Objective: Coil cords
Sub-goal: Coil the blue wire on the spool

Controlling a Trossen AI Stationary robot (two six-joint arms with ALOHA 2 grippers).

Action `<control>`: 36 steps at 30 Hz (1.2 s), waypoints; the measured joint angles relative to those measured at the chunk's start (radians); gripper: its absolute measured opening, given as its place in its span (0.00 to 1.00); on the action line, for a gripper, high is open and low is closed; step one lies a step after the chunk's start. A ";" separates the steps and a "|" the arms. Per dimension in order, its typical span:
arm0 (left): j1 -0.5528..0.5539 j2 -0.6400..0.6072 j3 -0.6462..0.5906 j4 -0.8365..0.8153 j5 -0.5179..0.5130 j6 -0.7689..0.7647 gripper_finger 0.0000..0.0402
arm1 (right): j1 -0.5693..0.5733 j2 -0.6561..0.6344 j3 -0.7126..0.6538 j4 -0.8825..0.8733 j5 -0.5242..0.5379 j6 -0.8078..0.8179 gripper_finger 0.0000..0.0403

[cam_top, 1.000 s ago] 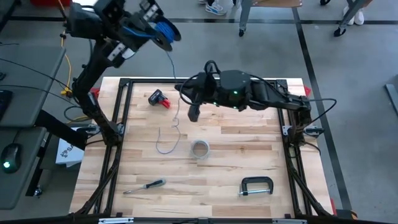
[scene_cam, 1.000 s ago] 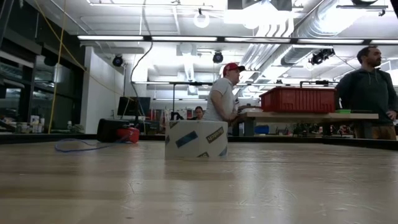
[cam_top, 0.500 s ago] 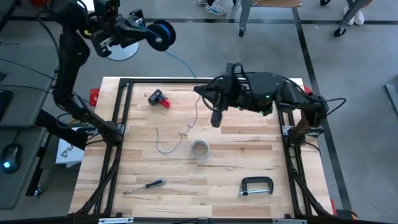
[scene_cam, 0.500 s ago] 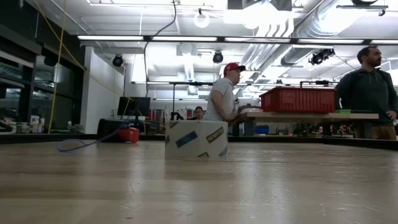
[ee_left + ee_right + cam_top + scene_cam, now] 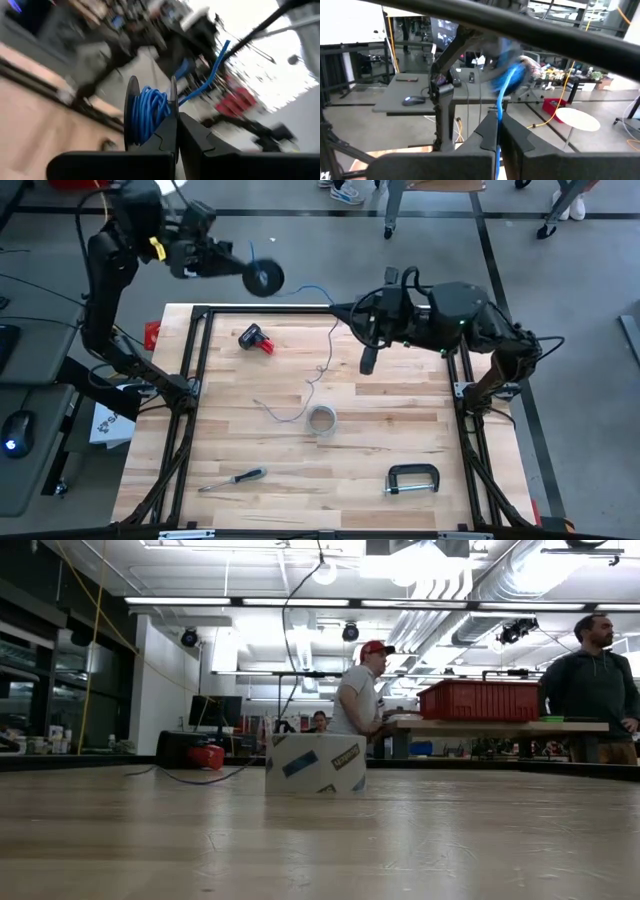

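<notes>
A black spool [image 5: 266,277] wound with the blue cord is held in my left gripper [image 5: 250,272], high beyond the table's far left edge; it also shows in the left wrist view [image 5: 147,116]. The blue cord [image 5: 310,290] runs from the spool to my right gripper [image 5: 343,308], which is shut on it above the table's far edge. Below that gripper the cord hangs down, and its tail [image 5: 287,416] lies on the table, as the low view [image 5: 200,780] also shows. My left gripper pinches one black flange of the spool [image 5: 172,107] at its rim between its two fingers. The fingers reach toward the table's right. The spool is lifted clear, with its axis steeply tilted. My right gripper pinches the blue cord [image 5: 498,125] between its two fingers, at a point between the spool and the tail. The fingers are level and point toward the table's left. The cord rises slack to the spool and hangs below the fingers to the table.
A roll of tape [image 5: 321,420] stands mid-table beside the cord's tail, and shows in the low view [image 5: 315,762]. A red and black tool [image 5: 257,338] lies far left, a screwdriver [image 5: 232,478] near left, a C-clamp [image 5: 413,478] near right. People stand beyond the table.
My right gripper has gone toward the table's right edge with the cord, dragging the tail rightward along the table toward the tape roll. My left gripper has swung the spool about and brought it closer to the table's far edge.
</notes>
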 joint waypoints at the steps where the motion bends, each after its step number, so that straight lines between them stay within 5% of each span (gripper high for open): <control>1: -0.015 0.004 0.000 -0.019 0.020 -0.011 0.00 | -0.005 -0.001 0.000 0.000 -0.001 -0.004 0.00; 14: -0.241 0.116 0.000 0.087 0.130 -0.149 0.00 | -0.076 0.011 0.000 0.039 -0.171 0.002 0.00; 24: -0.362 0.244 0.000 0.669 0.283 -0.459 0.00 | -0.093 0.033 0.000 0.132 -0.336 0.006 0.00; 36: -0.426 0.311 0.000 1.152 0.256 -0.494 0.00 | -0.093 0.092 0.000 0.139 -0.433 0.108 0.00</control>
